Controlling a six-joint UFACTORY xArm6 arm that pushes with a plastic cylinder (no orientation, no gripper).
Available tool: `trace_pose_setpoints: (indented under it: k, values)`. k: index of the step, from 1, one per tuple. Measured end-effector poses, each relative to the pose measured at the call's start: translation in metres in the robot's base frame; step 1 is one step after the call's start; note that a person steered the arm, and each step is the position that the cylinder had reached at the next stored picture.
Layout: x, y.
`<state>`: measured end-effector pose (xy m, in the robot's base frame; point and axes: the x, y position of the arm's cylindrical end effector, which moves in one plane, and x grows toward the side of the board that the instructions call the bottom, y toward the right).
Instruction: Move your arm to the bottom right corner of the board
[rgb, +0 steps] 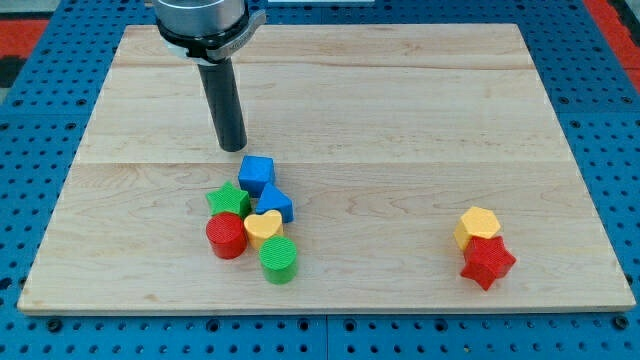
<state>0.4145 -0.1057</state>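
My tip (232, 149) is seen resting on the wooden board (400, 90), just above the blue cube (256, 171) that heads the cluster of blue block (277, 205), green star (227, 199), red cylinder (226, 236), yellow heart (264, 226) and green cylinder (279, 260); no pincer is fitted, so no opening can be told; the goal, the bottom right corner (600, 290), lies well apart; a path right of the cluster and above the yellow hexagon (478, 225) and red star (487, 262) is advised
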Motion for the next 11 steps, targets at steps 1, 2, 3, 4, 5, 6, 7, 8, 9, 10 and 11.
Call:
trace_pose_setpoints:
  k: [1, 2, 3, 4, 5, 6, 7, 8, 9, 10, 11]
  values:
    - [-0.013, -0.001]
    - [-0.045, 0.062]
    - [-0.051, 0.181]
    - [-0.047, 0.263]
    - [-0.003, 0.317]
    - [0.059, 0.338]
    - [0.079, 0.383]
    - [0.09, 0.411]
    - [0.141, 0.397]
    - [0.171, 0.358]
    - [0.203, 0.309]
